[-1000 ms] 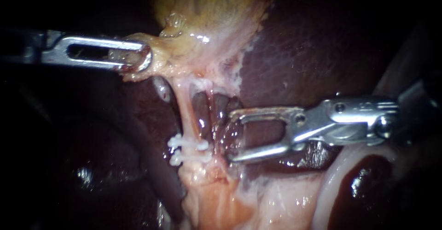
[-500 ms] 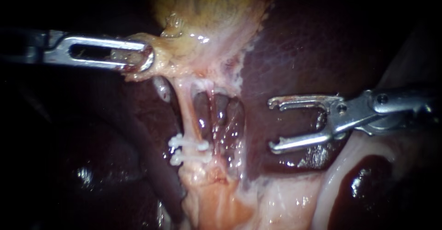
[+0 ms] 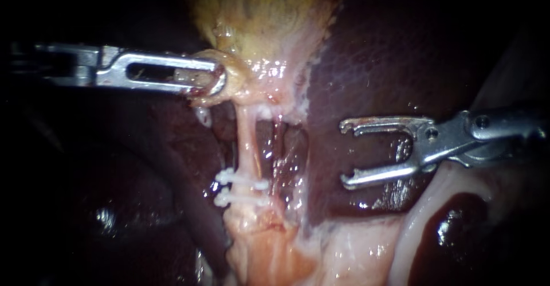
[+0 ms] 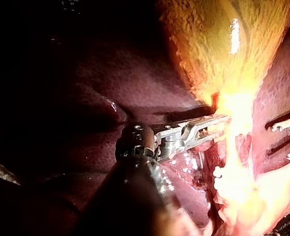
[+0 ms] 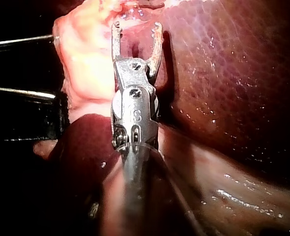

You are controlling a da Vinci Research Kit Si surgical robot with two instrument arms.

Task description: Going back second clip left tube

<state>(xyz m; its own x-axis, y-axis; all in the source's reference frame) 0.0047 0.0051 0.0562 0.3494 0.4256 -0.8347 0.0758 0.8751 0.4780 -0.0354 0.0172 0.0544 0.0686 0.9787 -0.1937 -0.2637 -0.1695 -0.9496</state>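
My left instrument [image 3: 213, 81] comes in from the left, its slotted jaws shut on the pale neck of the gallbladder [image 3: 258, 16] and holding it up. From that neck the left tube [image 3: 245, 140] runs down, stretched straight. Two white clips [image 3: 240, 187] sit across it, one just under the other. My right instrument [image 3: 345, 154] stands to the right over the liver [image 3: 372, 62], jaws open and empty, well apart from the tube. The left wrist view shows the left instrument [image 4: 217, 127] gripping bright tissue. The right wrist view shows the right instrument [image 5: 136, 28] with parted jaws and nothing between them.
A thinner strand [image 3: 279, 143] runs beside the left tube, with a dark window between them. Pale fatty tissue [image 3: 269, 246] spreads below the clips. A whitish fold [image 3: 424, 211] lies under my right instrument. The liver [image 5: 223, 73] lies beside the right jaws.
My right instrument has drawn back to the right, away from the tube, with its jaws open and empty. My left instrument has shifted right with the gallbladder's neck, and the tube now hangs straighter.
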